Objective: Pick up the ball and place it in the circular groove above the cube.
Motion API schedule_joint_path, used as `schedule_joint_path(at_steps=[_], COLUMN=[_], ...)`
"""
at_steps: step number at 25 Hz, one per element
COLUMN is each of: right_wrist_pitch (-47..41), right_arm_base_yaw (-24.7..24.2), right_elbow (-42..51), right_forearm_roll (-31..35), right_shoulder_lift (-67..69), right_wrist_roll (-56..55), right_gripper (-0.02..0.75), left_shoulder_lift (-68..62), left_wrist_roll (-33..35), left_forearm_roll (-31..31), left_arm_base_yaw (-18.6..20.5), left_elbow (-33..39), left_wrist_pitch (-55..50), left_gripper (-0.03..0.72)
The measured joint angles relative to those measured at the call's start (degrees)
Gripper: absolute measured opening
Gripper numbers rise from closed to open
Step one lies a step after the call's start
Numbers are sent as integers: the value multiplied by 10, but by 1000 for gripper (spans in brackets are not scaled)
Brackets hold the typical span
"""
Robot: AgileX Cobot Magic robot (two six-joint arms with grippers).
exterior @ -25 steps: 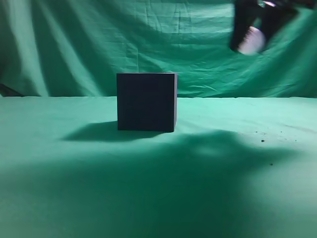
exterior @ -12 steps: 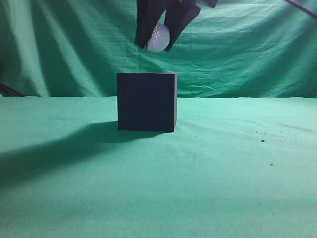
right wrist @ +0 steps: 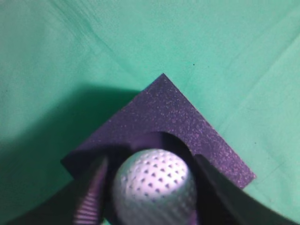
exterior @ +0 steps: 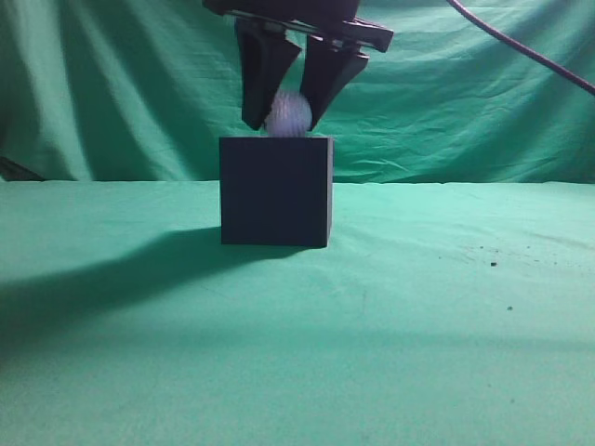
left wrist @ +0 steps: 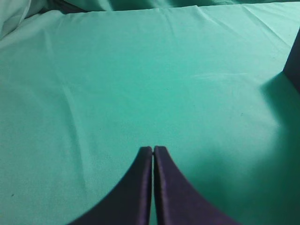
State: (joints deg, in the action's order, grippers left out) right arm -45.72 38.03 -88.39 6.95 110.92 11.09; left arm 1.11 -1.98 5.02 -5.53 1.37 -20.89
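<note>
The dark cube (exterior: 275, 190) stands on the green cloth. In the right wrist view its top (right wrist: 187, 112) shows a circular groove (right wrist: 165, 139). The white dimpled ball (exterior: 288, 113) is blurred and sits right at the cube's top, over the groove (right wrist: 154, 185). My right gripper (exterior: 284, 124) points down over the cube, its jaws either side of the ball with a dark gap showing on the left (right wrist: 149, 187); it looks open. My left gripper (left wrist: 153, 149) is shut and empty over bare cloth, with the cube's edge (left wrist: 295, 56) at its right.
Green cloth (exterior: 446, 307) covers the table and hangs as a backdrop (exterior: 112, 84). A black cable (exterior: 521, 51) runs across the upper right. A few dark specks (exterior: 493, 264) lie on the cloth at the right.
My right gripper has carried the ball from the upper right leftward and down onto the cube's top. Its jaws now stand apart from the ball. The left gripper is unseen earlier.
</note>
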Motion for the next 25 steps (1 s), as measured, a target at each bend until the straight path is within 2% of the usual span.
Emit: schedule_joint_path(at_steps=[3,5,9,12,16,17,19,25], right_wrist_pitch=[4,5,6,-5,-59,-76,-119,-220], right_arm_base_yaw=[0,0,0,0,0,0,0,0], right_elbow=[0,0,0,0,0,0,0,0], right_forearm_roll=[0,0,-1,-2,-3,-4,-4,-37], right_shoulder_lift=[0,0,-10,-31,-69,-80,-102,-181], right_wrist_roll=[22,28,30,26,25,21,4,-89], right_gripper=[537,605,598,414,102,60,0,0], left_shoulder_lift=[0,0,0,0,0,0,0,0], left_wrist_roll=[0,0,0,0,0,0,0,0], left_forearm_roll=[0,0,0,0,0,0,0,0], left_arm_base_yaw=[0,0,0,0,0,0,0,0], left_elbow=[0,0,0,0,0,0,0,0], left_wrist_pitch=[0,0,0,0,0,0,0,0], left_gripper=[0,0,0,0,0,0,0,0])
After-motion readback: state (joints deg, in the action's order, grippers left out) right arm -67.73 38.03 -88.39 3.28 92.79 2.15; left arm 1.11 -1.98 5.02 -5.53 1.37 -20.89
